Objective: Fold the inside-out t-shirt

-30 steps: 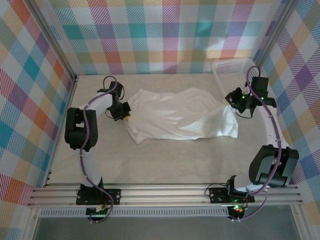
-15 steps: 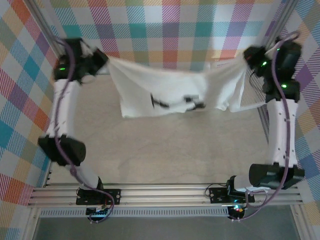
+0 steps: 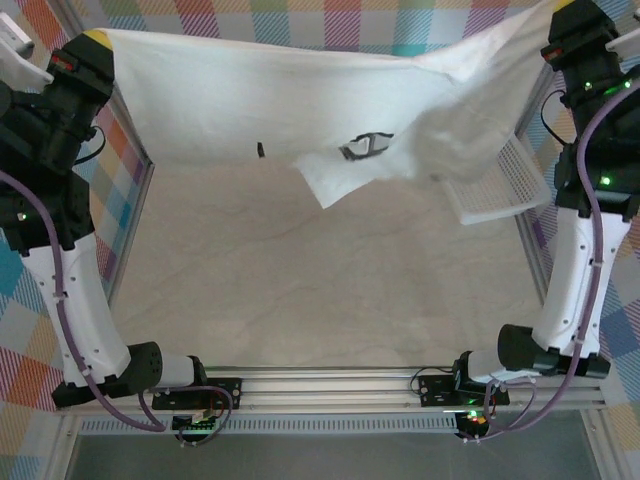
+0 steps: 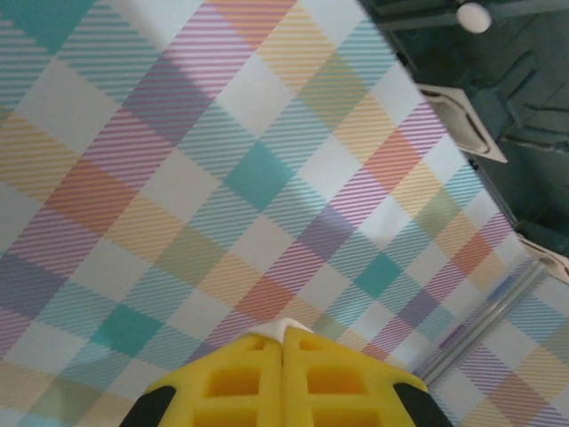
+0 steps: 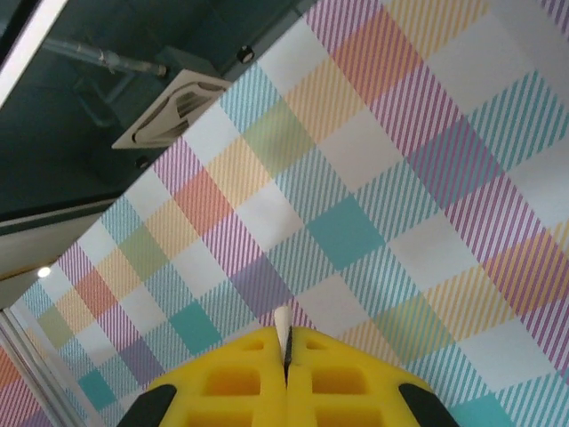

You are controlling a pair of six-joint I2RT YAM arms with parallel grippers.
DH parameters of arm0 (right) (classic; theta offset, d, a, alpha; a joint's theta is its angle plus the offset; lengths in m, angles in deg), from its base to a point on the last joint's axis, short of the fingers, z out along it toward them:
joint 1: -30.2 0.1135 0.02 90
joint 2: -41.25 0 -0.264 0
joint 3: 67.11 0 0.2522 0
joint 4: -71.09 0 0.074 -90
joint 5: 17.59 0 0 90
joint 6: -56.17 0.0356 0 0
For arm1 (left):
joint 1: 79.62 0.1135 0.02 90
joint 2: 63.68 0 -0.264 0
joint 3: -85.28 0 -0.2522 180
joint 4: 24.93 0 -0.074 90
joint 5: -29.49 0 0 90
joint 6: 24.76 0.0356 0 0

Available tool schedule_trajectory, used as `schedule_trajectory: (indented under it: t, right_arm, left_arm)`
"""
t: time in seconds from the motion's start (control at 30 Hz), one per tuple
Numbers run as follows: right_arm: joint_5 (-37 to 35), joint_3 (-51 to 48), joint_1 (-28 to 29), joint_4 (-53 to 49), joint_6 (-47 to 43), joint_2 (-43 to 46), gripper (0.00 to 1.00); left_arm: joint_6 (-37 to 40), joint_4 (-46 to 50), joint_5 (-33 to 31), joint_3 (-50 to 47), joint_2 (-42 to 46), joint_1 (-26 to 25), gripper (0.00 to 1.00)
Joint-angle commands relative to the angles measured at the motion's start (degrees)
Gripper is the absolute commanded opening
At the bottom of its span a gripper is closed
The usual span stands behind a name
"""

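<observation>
Both arms are up high. My left hand (image 3: pixel 98 38) is at the top left corner of the overhead view and my right hand (image 3: pixel 552 24) at the top right. The t-shirt (image 3: pixel 300 95) is strung between them like a sheet on a line. Its top edge runs from one hand to the other and sags a touch in the middle. The rest hangs down in front of the plaid back wall (image 3: pixel 300 20), over the far end of the surface (image 3: pixel 300 290).

On the left wrist view, my yellow fingers (image 4: pixel 236 378) are pressed together with a thin sliver of white cloth (image 4: pixel 286 330) pinched in the seam. That hand is clamped on the t-shirt. It's the same on the right wrist view: yellow fingers (image 5: pixel 240 378) tight together with a white strip (image 5: pixel 282 322) poking up between them. So the right hand is clamped on the t-shirt too.

Looking down the fabric, there's a small dark printed mark left of centre. A dark looped shape (image 3: pixel 365 146) sits near the middle, and I can't tell what that one is. The lower edge is uneven, with a pointed flap (image 3: pixel 325 195) drooping lowest. The right side is bunched and rumpled (image 3: pixel 450 135). It drapes across part of the white lattice basket (image 3: pixel 495 190) at the far right edge of the surface.
</observation>
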Motion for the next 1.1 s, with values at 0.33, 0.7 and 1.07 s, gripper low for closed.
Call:
schedule_trajectory:
  t: [0.33, 0.7, 1.07]
  right_arm:
    - [2.02, 3.03, -0.03, 5.04, -4.39, 8.49, 0.00]
    - [10.49, 12.74, 1.30, 12.65, -1.22, -13.57, 0.00]
    - [7.98, 36.78, 5.52, 13.13, -1.78, -27.30, 0.00]
  left_arm:
    - [4.99, 9.66, -10.96, 10.29, 5.00, 0.68, 0.00]
    - [3.02, -1.56, -3.70, 1.10, -10.31, 0.70, 0.00]
    - [3.89, 2.92, -1.01, 28.33, -23.12, 0.73, 0.00]
